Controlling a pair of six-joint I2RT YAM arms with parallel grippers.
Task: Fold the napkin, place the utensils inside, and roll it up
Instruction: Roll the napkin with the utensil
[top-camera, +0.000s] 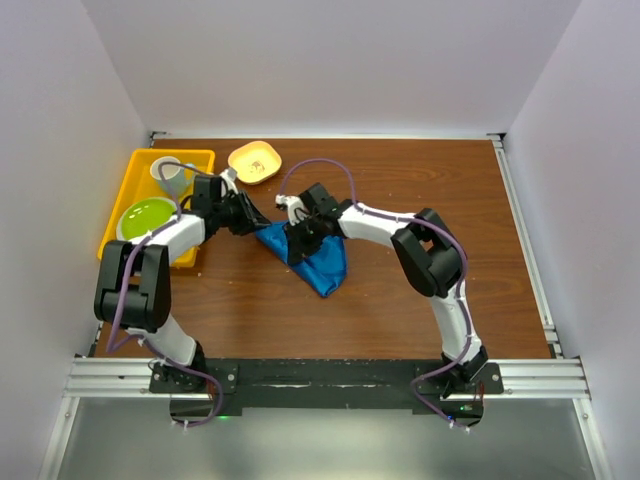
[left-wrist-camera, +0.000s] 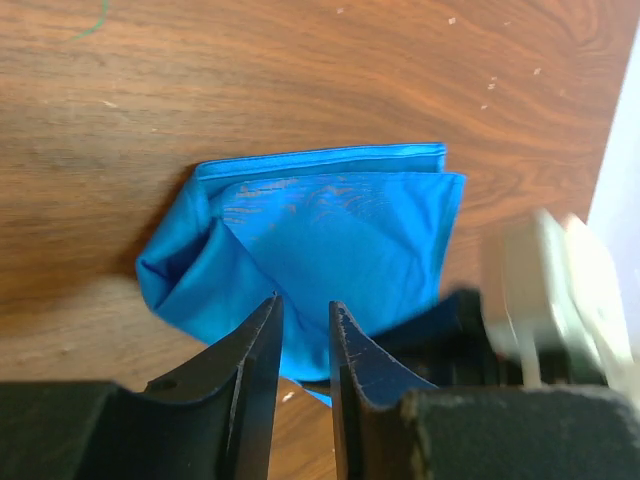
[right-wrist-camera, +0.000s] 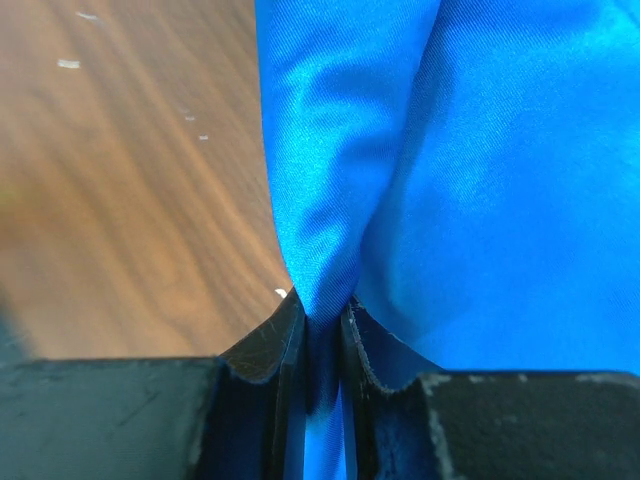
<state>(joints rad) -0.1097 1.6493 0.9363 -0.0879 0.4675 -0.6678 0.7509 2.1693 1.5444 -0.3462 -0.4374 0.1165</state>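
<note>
The napkin (top-camera: 322, 265) is a bright blue cloth lying bunched and partly folded on the wooden table (top-camera: 420, 180). My right gripper (top-camera: 300, 236) is near its middle. In the right wrist view, the gripper (right-wrist-camera: 322, 300) is shut on a raised fold of the napkin (right-wrist-camera: 500, 180). My left gripper (top-camera: 255, 223) is at the napkin's left corner. In the left wrist view, its jaws (left-wrist-camera: 303, 302) stand a narrow gap apart just over the near edge of the napkin (left-wrist-camera: 340, 240), with no cloth pinched between them. The utensil is out of view.
A yellow tray (top-camera: 140, 160) at the back left holds a green bowl (top-camera: 147, 217) and a pale mug (top-camera: 172, 178). A small orange dish (top-camera: 254, 162) sits beside it. The right arm's dark wrist (left-wrist-camera: 470, 330) is close to my left fingers.
</note>
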